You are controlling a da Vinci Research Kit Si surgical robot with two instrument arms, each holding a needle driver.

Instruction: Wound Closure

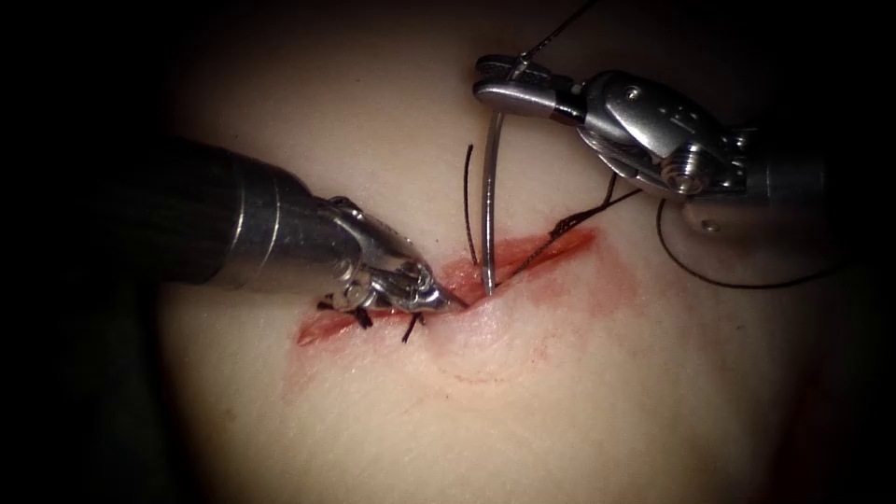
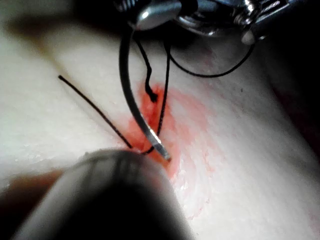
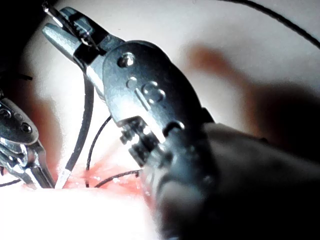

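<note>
Needle (image 1: 488, 201) stands nearly upright over the cut (image 1: 448, 285), its blunt end clamped in the closed jaws of the right tool (image 1: 495, 79), its tip down at the cut's edge near the middle of the wound. The left wrist view shows the tip (image 2: 162, 151) resting on the red fluid (image 2: 185, 115); whether it has entered the tissue (image 1: 523, 401) cannot be told. Thread (image 1: 747, 283) runs from the needle's held end, loops out to the right of the cut and comes back as a strand lying along the cut's right part. A loose thread end (image 1: 468, 201) stands just left of the needle. The left tool (image 1: 448, 301) lies low on the tissue with its tip beside the needle tip, jaws pressed together at the cut's edge; whether they pinch tissue cannot be told. 2 dark stitches (image 1: 362, 318) sit in the cut's left part, beneath the left tool.
</note>
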